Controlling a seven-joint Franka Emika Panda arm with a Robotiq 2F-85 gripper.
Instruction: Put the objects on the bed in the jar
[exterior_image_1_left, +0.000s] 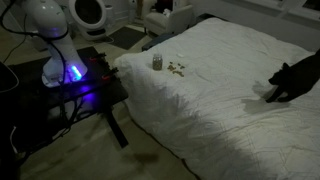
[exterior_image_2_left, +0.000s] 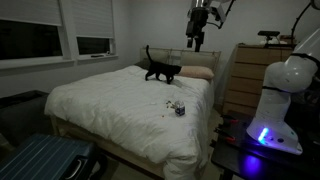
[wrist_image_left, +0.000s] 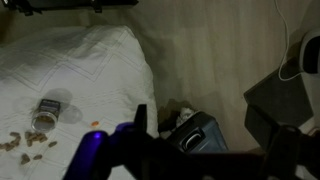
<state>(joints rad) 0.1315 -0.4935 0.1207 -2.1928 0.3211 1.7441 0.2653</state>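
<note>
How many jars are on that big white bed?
1. The small greyish see-through jar stands near a corner of the white quilted bed, beside scattered tiny olive-brown bits. None else shows; folds could hide one.

In an exterior view we stand high beside the robot base (exterior_image_1_left: 58, 50), looking down over the jar (exterior_image_1_left: 157, 62); in an exterior view set farther back we look almost level across the bed (exterior_image_2_left: 110, 110) — toward its far end. The wrist view looks down from high above; all three share the jar's corner of the bed
</note>
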